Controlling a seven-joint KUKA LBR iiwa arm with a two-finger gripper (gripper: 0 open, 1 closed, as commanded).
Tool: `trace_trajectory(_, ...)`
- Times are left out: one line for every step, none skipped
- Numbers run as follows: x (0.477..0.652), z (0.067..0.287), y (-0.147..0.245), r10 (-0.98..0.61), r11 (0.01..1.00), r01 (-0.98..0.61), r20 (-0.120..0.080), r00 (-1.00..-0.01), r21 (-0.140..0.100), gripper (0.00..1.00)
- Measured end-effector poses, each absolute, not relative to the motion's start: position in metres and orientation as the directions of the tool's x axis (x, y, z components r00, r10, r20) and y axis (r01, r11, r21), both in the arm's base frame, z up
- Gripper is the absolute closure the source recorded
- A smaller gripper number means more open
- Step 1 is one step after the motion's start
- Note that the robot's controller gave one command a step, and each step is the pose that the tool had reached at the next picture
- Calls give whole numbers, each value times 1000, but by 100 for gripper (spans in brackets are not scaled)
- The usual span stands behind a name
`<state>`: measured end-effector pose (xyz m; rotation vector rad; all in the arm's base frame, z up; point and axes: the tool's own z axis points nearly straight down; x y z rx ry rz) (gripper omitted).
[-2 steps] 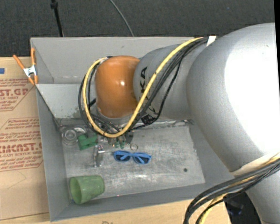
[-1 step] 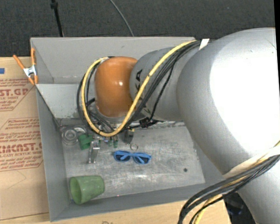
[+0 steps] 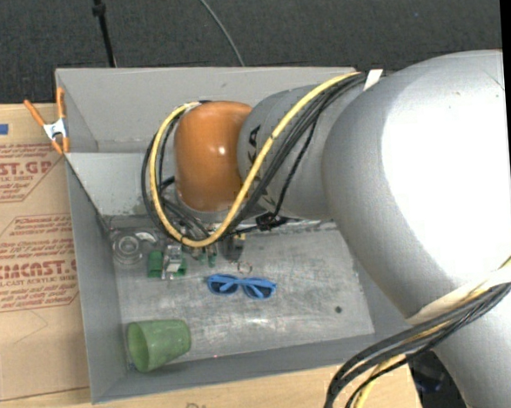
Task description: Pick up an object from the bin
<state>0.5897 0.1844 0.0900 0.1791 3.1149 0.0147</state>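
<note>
I see my gripper [image 3: 208, 246] near mid-frame with the blue sunglasses [image 3: 241, 285] just below it, lying left to right; how open the gripper is, I cannot tell.

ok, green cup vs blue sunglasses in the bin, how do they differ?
The green cup is bulky and tapered; the blue sunglasses are thin and flat. The cup lies tipped on its side in the lower-left corner of the bin; the sunglasses lie mid-floor, closer to the arm. Both rest loose on the bin floor.
</note>
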Motion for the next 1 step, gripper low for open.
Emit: trace_trajectory(530, 230, 172, -141, 990, -141, -8, -990, 1, 100)
